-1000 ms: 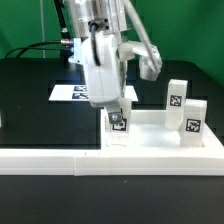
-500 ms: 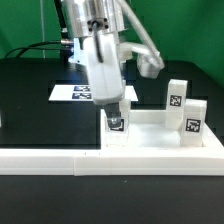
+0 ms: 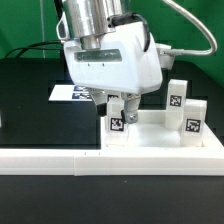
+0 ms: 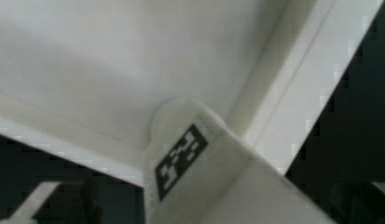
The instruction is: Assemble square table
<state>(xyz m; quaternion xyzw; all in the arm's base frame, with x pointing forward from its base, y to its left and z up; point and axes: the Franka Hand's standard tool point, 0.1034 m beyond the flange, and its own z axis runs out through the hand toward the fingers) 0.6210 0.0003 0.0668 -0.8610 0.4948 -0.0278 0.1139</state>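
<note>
Change since earlier frame: arm head has turned and now shows its broad white housing toward the camera; fingers have spread away from the leg they were closed around.
Pincer (image 3: 121,103): jaws wide apart, holding nothing; fingertips hang to either side of the front leg.
Front leg (image 3: 118,127): small white block with a black-white tag, standing upright at the near corner of the tabletop, free of the fingers.
Square tabletop (image 3: 150,134): large white slab lying flat on the worktop, in the angle of the rail, at the exterior view's right.
Other legs (image 3: 177,98): two tagged white blocks standing upright at the far right of the slab, close together, well apart from the front leg.
L-shaped rail (image 3: 50,157): long white bar along the near edge of the worktop.
Marker board (image 3: 68,94): flat white sheet behind the arm, partly hidden.
Worktop (image 3: 30,110): black surface.
Wrist view: tagged leg (image 4: 184,160) seen close, over a round corner socket (image 4: 166,115) in the white slab.
</note>
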